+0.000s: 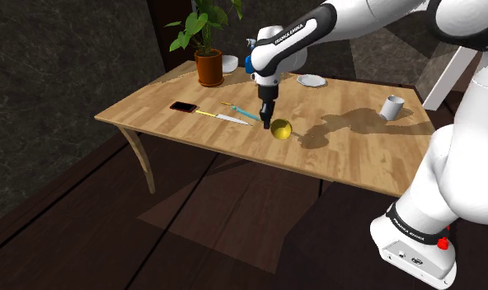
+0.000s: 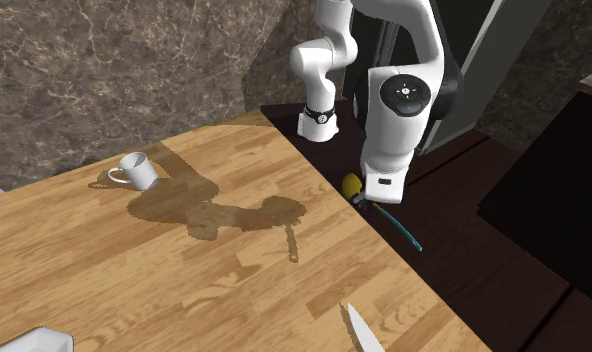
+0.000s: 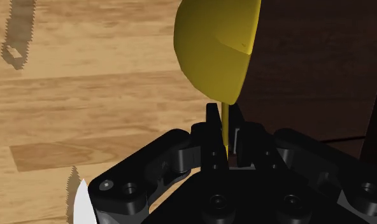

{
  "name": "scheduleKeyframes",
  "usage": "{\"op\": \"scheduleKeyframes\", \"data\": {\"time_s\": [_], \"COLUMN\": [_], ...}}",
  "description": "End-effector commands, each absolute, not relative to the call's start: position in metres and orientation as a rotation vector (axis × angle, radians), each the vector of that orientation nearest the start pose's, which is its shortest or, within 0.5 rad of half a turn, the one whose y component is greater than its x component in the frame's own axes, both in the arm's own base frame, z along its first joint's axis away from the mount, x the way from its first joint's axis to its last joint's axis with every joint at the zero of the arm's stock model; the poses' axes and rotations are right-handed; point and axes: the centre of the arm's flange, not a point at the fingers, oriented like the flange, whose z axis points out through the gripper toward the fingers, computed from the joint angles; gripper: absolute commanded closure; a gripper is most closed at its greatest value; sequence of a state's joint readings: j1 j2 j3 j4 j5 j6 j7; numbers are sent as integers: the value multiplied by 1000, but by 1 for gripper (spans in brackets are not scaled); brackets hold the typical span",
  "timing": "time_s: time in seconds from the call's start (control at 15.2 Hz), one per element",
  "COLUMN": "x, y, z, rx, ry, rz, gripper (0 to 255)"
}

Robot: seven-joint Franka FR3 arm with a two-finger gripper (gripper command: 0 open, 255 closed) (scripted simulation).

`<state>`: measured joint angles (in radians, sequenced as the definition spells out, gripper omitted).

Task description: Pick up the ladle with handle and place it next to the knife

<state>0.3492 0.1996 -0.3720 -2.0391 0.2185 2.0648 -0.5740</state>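
Shoulder view: black two-finger gripper (image 1: 265,120) points down; yellow round-bowled ladle with teal handle (image 1: 281,128) sits at its tips by the wooden table (image 1: 358,156) edge, handle running upper-left; second exterior view: handle slants lower-right; wrist view: fingers (image 3: 212,124) pinch the thin stem, bowl just beyond.

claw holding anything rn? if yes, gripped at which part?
Yes. The claw is shut on the ladle, with both fingers clasping its thin yellow stem right next to the yellow bowl.
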Motion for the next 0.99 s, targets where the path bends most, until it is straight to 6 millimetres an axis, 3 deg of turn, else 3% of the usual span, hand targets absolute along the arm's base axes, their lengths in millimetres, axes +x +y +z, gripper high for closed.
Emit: {"op": "scheduleKeyframes", "data": {"time_s": [0.0,0.26,0.92], "x": [586,625,625], "y": [20,51,51], "z": [339,340,287], "rx": [-2914,-2914,-2914], "ry": [-641,-641,-641], "rz": [174,174,174], "gripper": [255,255,255]}}
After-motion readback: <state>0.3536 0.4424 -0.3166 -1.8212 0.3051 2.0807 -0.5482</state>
